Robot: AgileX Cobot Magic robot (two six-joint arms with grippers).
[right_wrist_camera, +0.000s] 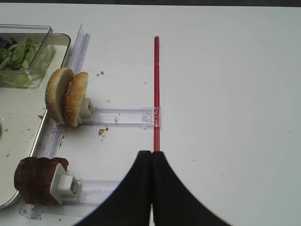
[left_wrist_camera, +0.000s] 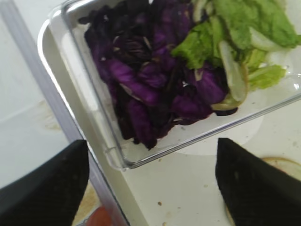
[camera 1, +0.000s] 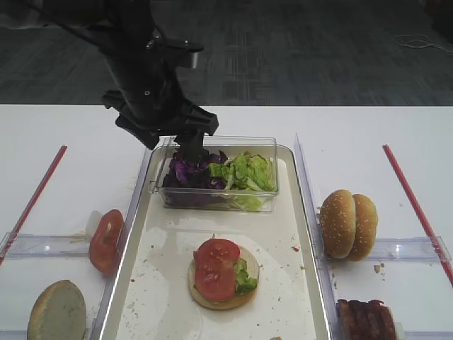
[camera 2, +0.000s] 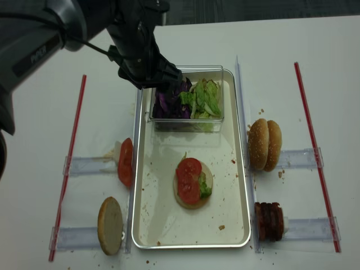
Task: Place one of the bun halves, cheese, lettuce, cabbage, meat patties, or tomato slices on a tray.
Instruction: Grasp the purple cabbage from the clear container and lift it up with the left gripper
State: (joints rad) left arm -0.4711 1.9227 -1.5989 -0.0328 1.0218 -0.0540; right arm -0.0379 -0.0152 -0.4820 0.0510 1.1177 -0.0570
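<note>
Since the cabbage [left_wrist_camera: 155, 89] is what's being gone for, starting there: dark purple pile in the left half of a clear plastic box [camera 1: 216, 200], right next to the lettuce [camera 1: 246, 171] in the right half. Box sits on the far end of the tray [camera 1: 294, 283]. Left gripper [left_wrist_camera: 150, 183] poised right above the purple stuff, jaws spread wide, nothing between them.

Nearer end of the tray: one bun half [camera 1: 221, 292] lying flat, stacked with a bit of lettuce and two tomato slices [camera 1: 215, 267].

Off the tray, on the white table [camera 1: 71, 134]: one more tomato slice [camera 1: 105, 241] standing on edge at the left, one bun half [camera 1: 56, 312] below it, two bun halves [camera 1: 348, 223] upright together on the right, a stack of meat patties [camera 1: 366, 320] at the lower right; can't count those. Two red strips [camera 2: 70, 163] along the sides.

Right gripper [right_wrist_camera: 151, 162] off over bare table, jaws partly open, holding nothing.

Only partly legible white lettering on the arm [camera 2: 34, 55], can't read it properly.
</note>
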